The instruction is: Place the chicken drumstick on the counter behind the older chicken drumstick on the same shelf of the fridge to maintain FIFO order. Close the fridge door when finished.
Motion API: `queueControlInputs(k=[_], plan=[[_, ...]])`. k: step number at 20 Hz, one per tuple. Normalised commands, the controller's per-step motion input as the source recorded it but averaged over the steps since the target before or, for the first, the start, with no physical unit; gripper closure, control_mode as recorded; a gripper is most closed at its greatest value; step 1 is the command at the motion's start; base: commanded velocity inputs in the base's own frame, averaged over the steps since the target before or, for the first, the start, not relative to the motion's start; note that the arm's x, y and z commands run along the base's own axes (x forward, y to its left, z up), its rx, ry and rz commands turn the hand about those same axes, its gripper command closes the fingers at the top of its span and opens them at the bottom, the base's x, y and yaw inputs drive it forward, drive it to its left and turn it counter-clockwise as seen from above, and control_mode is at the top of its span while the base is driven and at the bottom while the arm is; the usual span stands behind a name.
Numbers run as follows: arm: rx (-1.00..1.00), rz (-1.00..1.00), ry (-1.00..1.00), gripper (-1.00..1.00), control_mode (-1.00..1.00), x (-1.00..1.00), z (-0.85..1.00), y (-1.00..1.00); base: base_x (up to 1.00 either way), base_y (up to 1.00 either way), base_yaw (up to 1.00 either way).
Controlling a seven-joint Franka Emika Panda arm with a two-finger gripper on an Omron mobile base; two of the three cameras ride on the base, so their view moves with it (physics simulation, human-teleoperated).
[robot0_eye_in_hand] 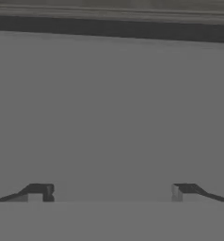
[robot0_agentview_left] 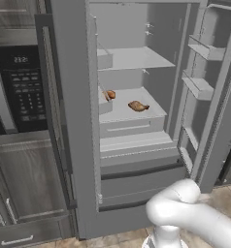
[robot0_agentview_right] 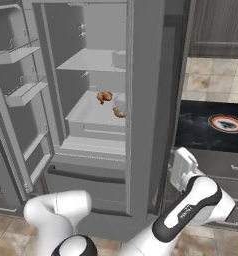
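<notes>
Close ahead of the claw [robot0_eye_in_hand: 112, 193] lies a flat grey surface, its two fingertips [robot0_eye_in_hand: 38, 192] spread wide apart with nothing between them. Well away from the claw, inside the open fridge [robot0_agentview_left: 78, 121], two chicken drumsticks share one shelf [robot0_agentview_left: 132, 114]: one chicken drumstick [robot0_agentview_left: 138, 106] near the front, the other drumstick [robot0_agentview_left: 109, 95] farther back. Beside the fridge is the black table [robot0_agentview_right: 201, 135], carrying a plate [robot0_agentview_right: 227, 123].

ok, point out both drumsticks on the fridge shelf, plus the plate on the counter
rear drumstick [robot0_agentview_left: 109, 95], left base view, its body
front drumstick [robot0_agentview_left: 138, 106], left base view, its meaty middle
plate [robot0_agentview_right: 228, 123], right base view, its dark centre
</notes>
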Motion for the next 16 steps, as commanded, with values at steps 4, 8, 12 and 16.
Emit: queueControlInputs(k=[4,8,12,16], plan=[[-0.03,0.01,0.00,-1.00,-1.00,0.02,0.10,1.00,0.00,0.00,0.00],[-0.03,0.00,0.00,-1.00,-1.00,0.26,0.18,0.96,0.00,0.00,0.00],[-0.02,-0.02,0.00,-1.00,-1.00,0.51,0.22,0.74,0.00,0.00,0.00],[0.00,-0.05,0.01,-1.00,-1.00,0.71,0.18,0.22,0.00,0.00,0.00]])
